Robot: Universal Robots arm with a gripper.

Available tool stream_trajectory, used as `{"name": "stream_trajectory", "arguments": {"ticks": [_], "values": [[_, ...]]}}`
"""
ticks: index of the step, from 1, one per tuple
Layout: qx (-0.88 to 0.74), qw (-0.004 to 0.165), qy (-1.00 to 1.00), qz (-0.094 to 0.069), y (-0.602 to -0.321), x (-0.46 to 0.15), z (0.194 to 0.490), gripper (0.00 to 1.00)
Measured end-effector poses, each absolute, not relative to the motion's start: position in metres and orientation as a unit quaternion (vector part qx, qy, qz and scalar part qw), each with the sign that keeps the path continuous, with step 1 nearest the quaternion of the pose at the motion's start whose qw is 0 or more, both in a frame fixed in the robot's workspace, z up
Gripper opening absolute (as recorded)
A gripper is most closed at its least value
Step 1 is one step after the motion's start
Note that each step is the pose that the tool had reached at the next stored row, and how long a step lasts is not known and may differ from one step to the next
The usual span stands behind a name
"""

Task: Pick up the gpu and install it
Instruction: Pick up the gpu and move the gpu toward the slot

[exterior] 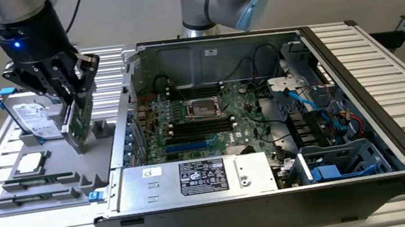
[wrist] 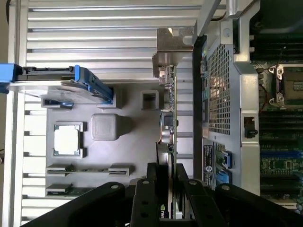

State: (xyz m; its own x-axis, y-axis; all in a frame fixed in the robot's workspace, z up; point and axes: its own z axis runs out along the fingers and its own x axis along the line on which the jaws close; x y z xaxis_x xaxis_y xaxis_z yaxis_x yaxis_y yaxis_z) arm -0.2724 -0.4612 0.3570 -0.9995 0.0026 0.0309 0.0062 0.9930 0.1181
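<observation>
Remotely, I am working at the exterior view's left: beside the hard drive (exterior: 34, 121), the claw (exterior: 72, 96) is clamping the gpu (exterior: 79, 119) by its upper edge, so it is hanging upright at the grey tray (exterior: 65, 164); the open computer case (exterior: 181, 53) is standing rightward.

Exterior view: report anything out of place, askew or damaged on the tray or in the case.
Nothing looks damaged, spilled or askew. The gpu stands on edge in the grasp of the gripper over the grey tray; the hard drive, processor and memory strips sit in their tray slots.
</observation>
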Motion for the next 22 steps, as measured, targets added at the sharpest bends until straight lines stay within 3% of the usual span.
{"name": "stream_trajectory", "arguments": {"ticks": [22], "values": [[0.054, 0.035, -0.996, -0.059, -0.462, -0.252, 0.436, 0.27]]}}
